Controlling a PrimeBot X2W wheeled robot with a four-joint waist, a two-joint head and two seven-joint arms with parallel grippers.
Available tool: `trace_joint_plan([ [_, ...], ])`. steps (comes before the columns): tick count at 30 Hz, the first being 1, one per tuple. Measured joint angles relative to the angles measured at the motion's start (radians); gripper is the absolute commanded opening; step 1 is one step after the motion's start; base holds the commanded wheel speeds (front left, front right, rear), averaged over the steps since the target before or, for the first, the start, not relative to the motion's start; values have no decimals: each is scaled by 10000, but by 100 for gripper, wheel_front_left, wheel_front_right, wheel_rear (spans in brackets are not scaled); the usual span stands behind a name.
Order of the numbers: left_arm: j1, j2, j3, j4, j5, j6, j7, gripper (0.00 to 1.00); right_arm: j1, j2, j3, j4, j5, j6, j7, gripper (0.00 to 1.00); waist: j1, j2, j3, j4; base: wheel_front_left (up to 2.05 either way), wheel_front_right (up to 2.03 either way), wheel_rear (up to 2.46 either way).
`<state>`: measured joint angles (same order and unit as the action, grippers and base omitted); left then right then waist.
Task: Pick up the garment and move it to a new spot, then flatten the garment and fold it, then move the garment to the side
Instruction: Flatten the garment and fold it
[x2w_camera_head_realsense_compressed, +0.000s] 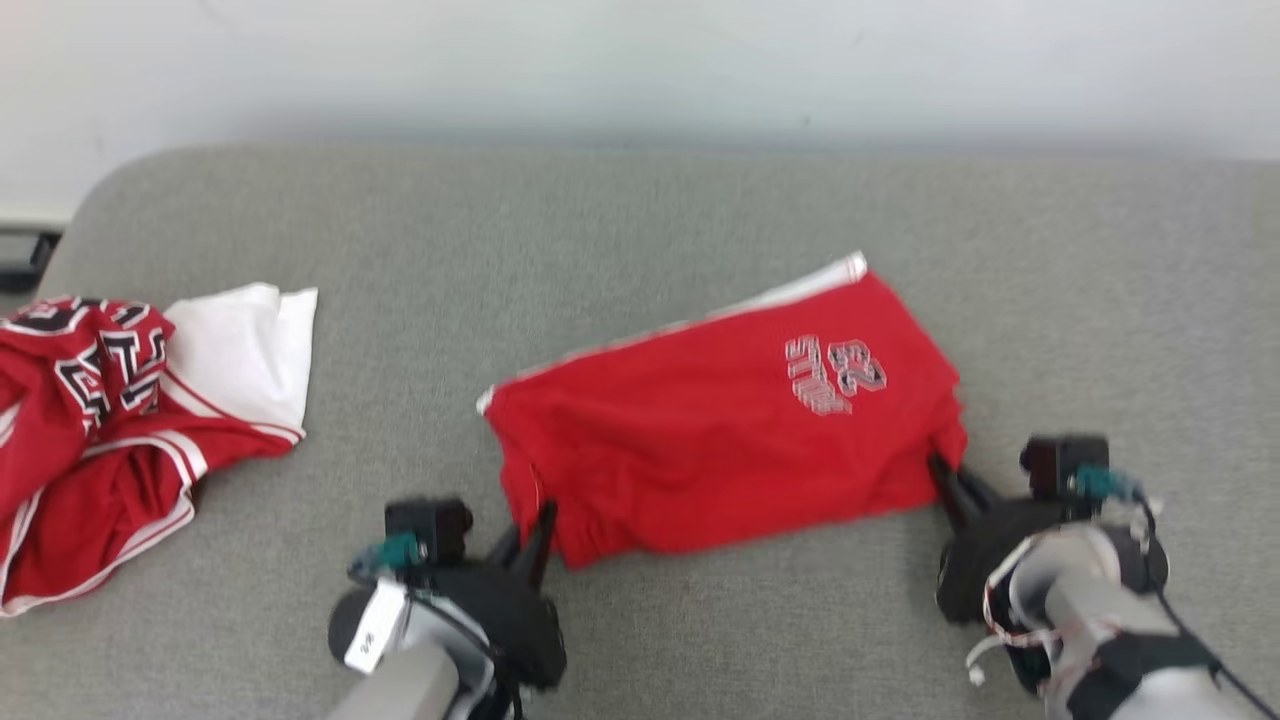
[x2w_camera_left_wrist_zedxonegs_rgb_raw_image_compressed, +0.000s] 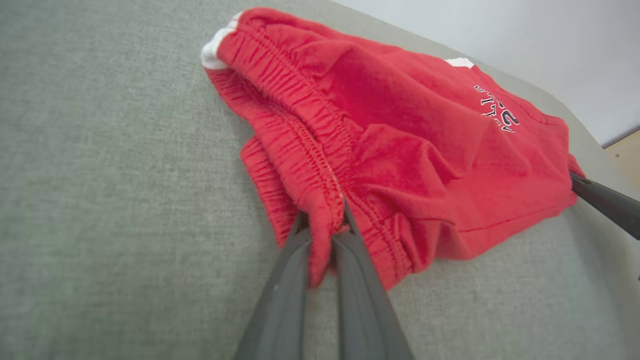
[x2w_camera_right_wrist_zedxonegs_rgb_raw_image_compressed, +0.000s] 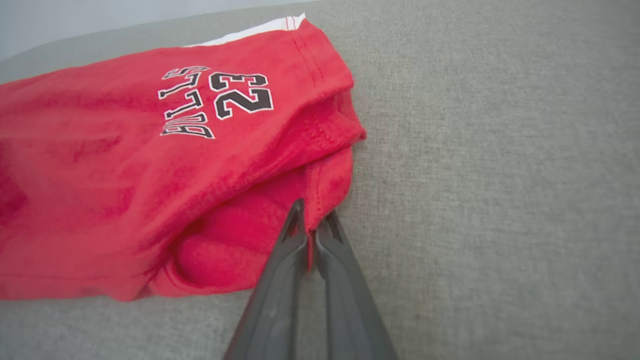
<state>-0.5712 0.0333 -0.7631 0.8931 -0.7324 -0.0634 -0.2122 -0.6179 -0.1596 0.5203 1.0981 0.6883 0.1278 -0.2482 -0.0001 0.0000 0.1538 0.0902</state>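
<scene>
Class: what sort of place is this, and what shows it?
Likely a robot cloth-folding test bench: grey fabric-covered table by a pale wall, red shorts pinched by left gripper and right gripper, heaped red-and-white garments.

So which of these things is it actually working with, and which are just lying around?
In the job:
red shorts
left gripper, shut on their waistband
right gripper, shut on the other end

Just lying about:
crumpled red and white clothes, at the left of the grey surface
</scene>
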Motion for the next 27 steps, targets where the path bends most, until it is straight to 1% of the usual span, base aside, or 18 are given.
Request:
trace_joint_plan([
  [5, 781, 19, -130, 63, 29, -73, -77, 0, 1005, 19, -58, -311, 100, 0, -29, 0, -1, -1, -665, -171, 0, 0, 0],
  [8, 1089, 23, -249, 33, 54, -71, -86, 0, 1531, 2, -259, -520, 240, 0, -27, 0, -1, -1, -1011, -300, 0, 0, 0],
  [15, 1761, 117, -301, -159, 69, -21, -100, 0, 2523, -13, -391, -1127, 244, -4, -27, 0, -1, -1, -1541, -617, 0, 0, 0],
  [18, 1922, 167, -345, -328, 71, 23, -100, 0, 3025, -82, -535, -1461, 242, -63, -27, 0, -1, -1, -1695, -793, 0, 0, 0],
  [21, 1977, 180, -355, -410, 71, 29, -98, 0, 3374, -155, -704, -1766, 242, -199, -27, 0, 0, -2, -1789, -906, 0, 0, 0],
  [24, 1987, 228, -364, -426, 59, 29, -69, 0, 3545, -188, -713, -2046, 194, -326, -27, 0, 0, -1, -1814, -970, 0, 0, 0],
  [27, 2076, 299, -341, -431, 36, 35, -67, 0, 3665, -213, -717, -2320, 113, -370, -27, 0, 1, -1, -1800, -1016, 0, 0, 0],
])
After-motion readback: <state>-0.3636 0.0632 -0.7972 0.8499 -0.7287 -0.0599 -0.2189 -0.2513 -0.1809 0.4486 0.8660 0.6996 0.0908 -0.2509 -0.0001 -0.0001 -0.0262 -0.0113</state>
